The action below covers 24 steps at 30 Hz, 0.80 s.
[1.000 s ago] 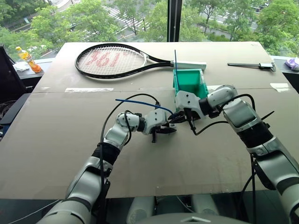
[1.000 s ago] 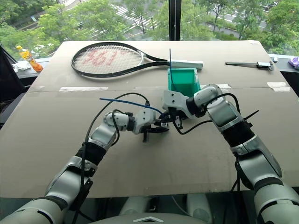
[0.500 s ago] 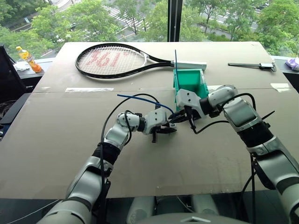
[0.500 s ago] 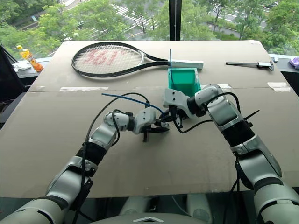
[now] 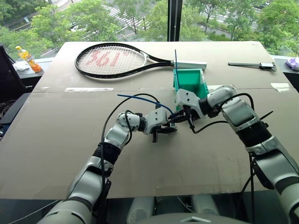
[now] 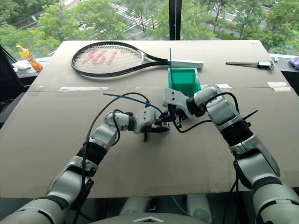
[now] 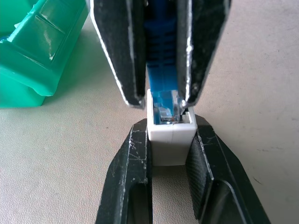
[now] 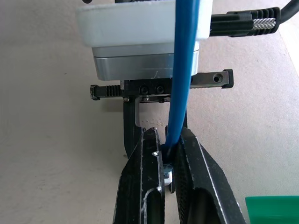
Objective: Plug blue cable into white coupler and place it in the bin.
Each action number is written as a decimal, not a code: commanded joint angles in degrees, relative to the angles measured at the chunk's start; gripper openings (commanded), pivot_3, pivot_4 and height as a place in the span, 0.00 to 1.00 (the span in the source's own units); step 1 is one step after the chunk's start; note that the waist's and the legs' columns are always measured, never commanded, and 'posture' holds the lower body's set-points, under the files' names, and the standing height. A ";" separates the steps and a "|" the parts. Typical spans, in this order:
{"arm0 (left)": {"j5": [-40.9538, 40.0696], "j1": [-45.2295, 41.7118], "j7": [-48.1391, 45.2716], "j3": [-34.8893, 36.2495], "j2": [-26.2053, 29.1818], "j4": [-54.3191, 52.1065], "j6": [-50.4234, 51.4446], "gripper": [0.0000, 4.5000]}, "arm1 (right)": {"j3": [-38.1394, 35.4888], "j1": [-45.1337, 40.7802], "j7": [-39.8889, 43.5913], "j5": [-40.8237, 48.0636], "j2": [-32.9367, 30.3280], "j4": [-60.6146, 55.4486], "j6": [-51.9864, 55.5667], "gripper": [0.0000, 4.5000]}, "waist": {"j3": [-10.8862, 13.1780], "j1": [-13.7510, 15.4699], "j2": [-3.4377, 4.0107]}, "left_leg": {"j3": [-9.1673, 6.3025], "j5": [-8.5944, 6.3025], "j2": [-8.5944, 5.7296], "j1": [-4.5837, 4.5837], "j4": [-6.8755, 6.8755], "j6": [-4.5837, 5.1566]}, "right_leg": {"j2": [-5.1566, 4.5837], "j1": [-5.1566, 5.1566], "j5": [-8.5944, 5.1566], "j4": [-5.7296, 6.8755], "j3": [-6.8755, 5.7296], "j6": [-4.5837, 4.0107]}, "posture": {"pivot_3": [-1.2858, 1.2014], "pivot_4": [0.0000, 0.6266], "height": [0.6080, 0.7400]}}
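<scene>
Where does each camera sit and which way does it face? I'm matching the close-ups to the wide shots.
Head views: a stereo pair looking forward and down over both arms at the bin.
Left wrist view: along the left gripper, clamped on the white coupler.
Right wrist view: along the right gripper, shut on the blue cable.
Shared: both wrist views show the other gripper; only the left clearly shows the plug meeting the coupler.

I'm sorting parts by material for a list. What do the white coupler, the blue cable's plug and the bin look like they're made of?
White coupler: likely moulded plastic, opaque white, smooth matte faces with crisp edges.
Blue cable: smooth, slightly glossy jacket, probably rubbery plastic; its plug looks like clear plastic tinted blue by what's inside.
Bin: green plastic, somewhat translucent and glossy, with moulded ribs and bright highlights.
</scene>
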 commanded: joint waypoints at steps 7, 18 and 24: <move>0.33 -0.15 0.72 0.58 -0.48 -0.67 -0.09 0.09 | 4.99 9.04 -9.00 -8.33 2.26 8.04 -12.12 0.00 | -0.30 -0.39 -0.10 | 0.02 0.00 -0.01 0.41 -0.07 0.00 | 0.00 0.36 -0.01 -0.01 0.01 0.01 | 0.52 0.24 1.00; -8.54 1.98 1.70 6.74 0.72 -13.11 16.35 0.09 | -15.30 15.28 -14.66 7.77 0.74 -15.24 -13.27 0.81 | -0.38 -0.10 -0.07 | 0.02 0.05 0.18 -0.05 -0.05 -0.08 | 0.17 -0.14 0.09 0.07 0.06 -0.15 | 0.52 0.24 1.00; -14.89 -0.07 8.25 12.68 1.70 -22.41 35.41 0.09 | -24.42 26.27 -23.08 13.59 -2.88 -36.07 -4.08 0.89 | -0.38 0.01 -0.08 | -0.14 0.20 0.11 -1.22 0.02 -0.36 | 0.04 -1.07 0.10 -0.10 -0.12 -0.10 | 0.52 0.24 1.00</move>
